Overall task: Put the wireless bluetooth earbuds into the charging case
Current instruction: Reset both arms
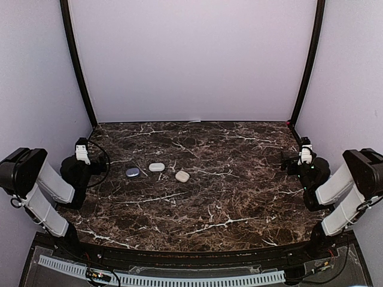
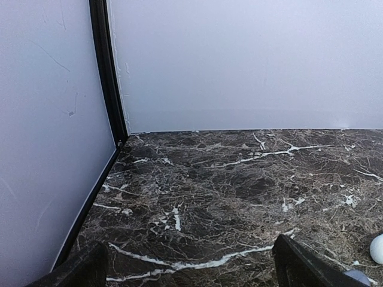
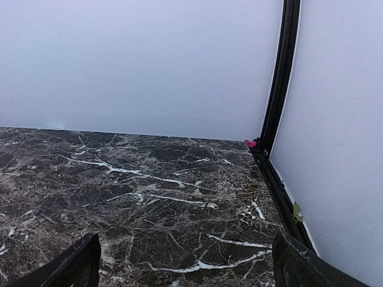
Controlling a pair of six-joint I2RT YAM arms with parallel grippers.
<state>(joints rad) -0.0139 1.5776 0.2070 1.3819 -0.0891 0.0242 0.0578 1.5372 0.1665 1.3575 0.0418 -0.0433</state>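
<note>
Three cases (image 1: 157,167) on marble tabletop (image 1: 227,203), pale walls (image 1: 191,60).

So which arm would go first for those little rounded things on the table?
Probably the left. The lavender piece, white piece and cream piece all lie on its side of the table, near the open left hand; the right hand, also open, sits far across.

Table (image 1: 227,197) is dark brown marble with white veining, walls (image 1: 191,60) are pale lavender-white with black corner posts (image 1: 76,66), there's a slate-lavender case (image 1: 132,172), a white case (image 1: 157,167) and a cream case (image 1: 182,176), and my left end effector (image 2: 191,266) and right end effector (image 3: 185,260) are black.
</note>
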